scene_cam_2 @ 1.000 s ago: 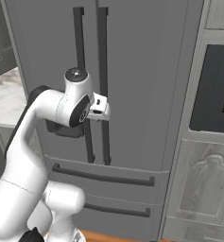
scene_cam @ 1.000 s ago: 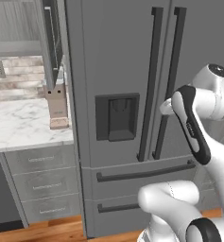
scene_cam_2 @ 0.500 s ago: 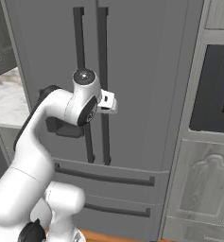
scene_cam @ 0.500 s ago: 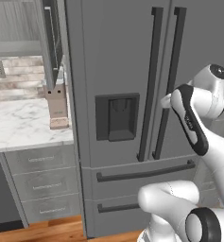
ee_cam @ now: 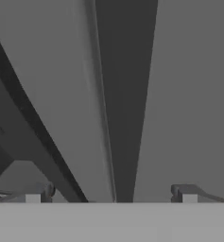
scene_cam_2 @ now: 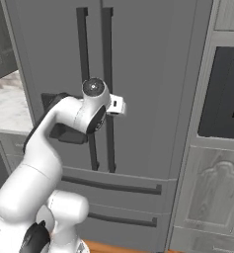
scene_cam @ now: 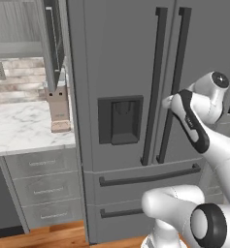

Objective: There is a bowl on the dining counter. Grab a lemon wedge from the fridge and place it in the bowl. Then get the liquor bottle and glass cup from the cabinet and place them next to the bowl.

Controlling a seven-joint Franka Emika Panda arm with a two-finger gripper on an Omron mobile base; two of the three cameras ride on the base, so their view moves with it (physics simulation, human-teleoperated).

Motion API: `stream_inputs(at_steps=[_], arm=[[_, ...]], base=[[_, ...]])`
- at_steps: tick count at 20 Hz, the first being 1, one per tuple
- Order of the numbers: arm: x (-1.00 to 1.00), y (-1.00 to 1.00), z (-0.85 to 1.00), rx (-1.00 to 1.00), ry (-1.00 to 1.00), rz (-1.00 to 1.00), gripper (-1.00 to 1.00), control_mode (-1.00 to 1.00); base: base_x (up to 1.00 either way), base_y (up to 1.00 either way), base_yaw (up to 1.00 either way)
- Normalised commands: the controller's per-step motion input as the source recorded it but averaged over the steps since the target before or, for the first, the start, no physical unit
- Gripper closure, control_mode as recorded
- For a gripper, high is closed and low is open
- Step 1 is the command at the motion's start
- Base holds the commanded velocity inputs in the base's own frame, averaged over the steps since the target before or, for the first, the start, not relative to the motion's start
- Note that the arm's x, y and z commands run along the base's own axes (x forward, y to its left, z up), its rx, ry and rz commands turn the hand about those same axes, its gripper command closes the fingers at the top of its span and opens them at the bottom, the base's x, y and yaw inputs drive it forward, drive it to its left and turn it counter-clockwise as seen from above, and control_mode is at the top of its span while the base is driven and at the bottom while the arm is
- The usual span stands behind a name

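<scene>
Standing shut straight ahead of the robot, the fridge is a tall, smooth matte-grey French-door unit with two doors, two long dark vertical bar handles side by side at the middle seam, one dark rectangular dispenser recess in the left door and two drawers below, each with a horizontal bar. The tool hangs close before a handle, fingers spread wide, holding nothing. Left, a white veined marble bench carries a pinkish-beige coffee machine.

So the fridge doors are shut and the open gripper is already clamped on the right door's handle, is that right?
Not quite: the gripper is open but grips nothing yet. The hand view shows its fingertips spread either side of the right door's handle, short of it. The fridge doors are indeed shut.
</scene>
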Motion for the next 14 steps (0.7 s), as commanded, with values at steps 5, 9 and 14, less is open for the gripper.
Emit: stream_inputs(at_steps=[5,9,14], arm=[[0.52,0.00,-0.11,0.00,-0.06,0.00,-1.00,-1.00],[0.53,0.00,-0.10,0.00,0.00,0.00,-1.00,-1.00],[0.49,0.00,-0.11,0.00,0.00,0.00,-1.00,-1.00]], base=[[0.00,0.00,0.00],[0.00,0.00,0.00],[0.00,0.00,0.00]])
